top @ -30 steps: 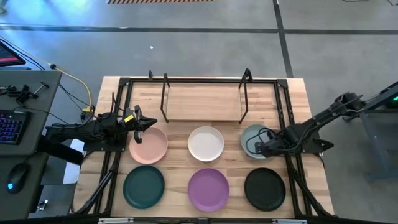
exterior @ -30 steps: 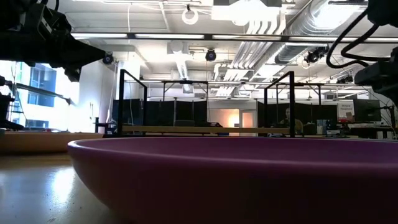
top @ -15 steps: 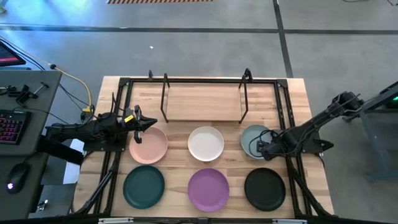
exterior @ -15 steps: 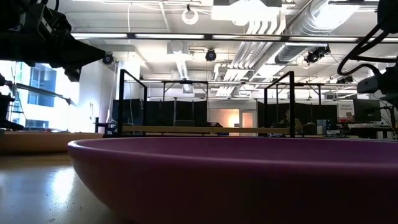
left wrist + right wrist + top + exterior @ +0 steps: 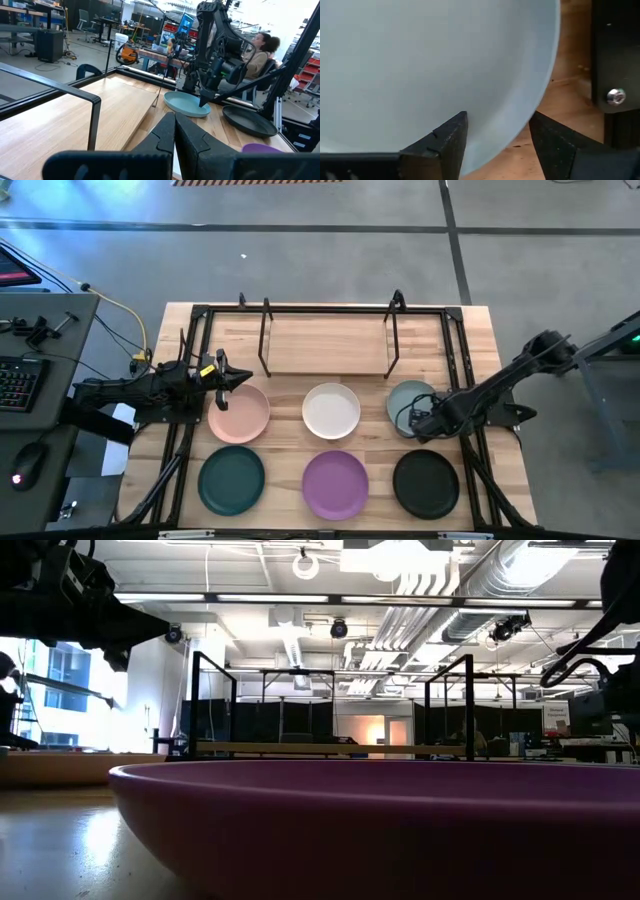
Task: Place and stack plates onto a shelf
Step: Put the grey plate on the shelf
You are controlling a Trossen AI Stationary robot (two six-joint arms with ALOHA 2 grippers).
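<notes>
Six round plates lie on the table in two rows: pink (image 5: 239, 413), white (image 5: 331, 410) and pale blue-grey (image 5: 404, 402) in the far row, dark teal (image 5: 231, 481), purple (image 5: 335, 484) and black (image 5: 425, 483) in the near row. The shelf (image 5: 325, 343) stands behind them with a bare wooden top. My right gripper (image 5: 416, 421) is open and low over the blue-grey plate's (image 5: 430, 60) near right rim. In the right wrist view one finger (image 5: 452, 142) is over the plate's inside and the other (image 5: 552, 145) is outside the rim. My left gripper (image 5: 238, 377) is shut and hovers at the pink plate's far left edge.
A black rod frame (image 5: 197, 360) runs along the table's left, right and far sides, close to both arms. The purple plate (image 5: 380, 820) fills the low view's foreground. A person sits in the room beyond the table (image 5: 260, 47). A desk with a keyboard stands left of the table.
My right arm has come down and a little toward the table's near edge, bringing its open gripper lower over the blue-grey plate's rim. The plates have stayed where they were.
</notes>
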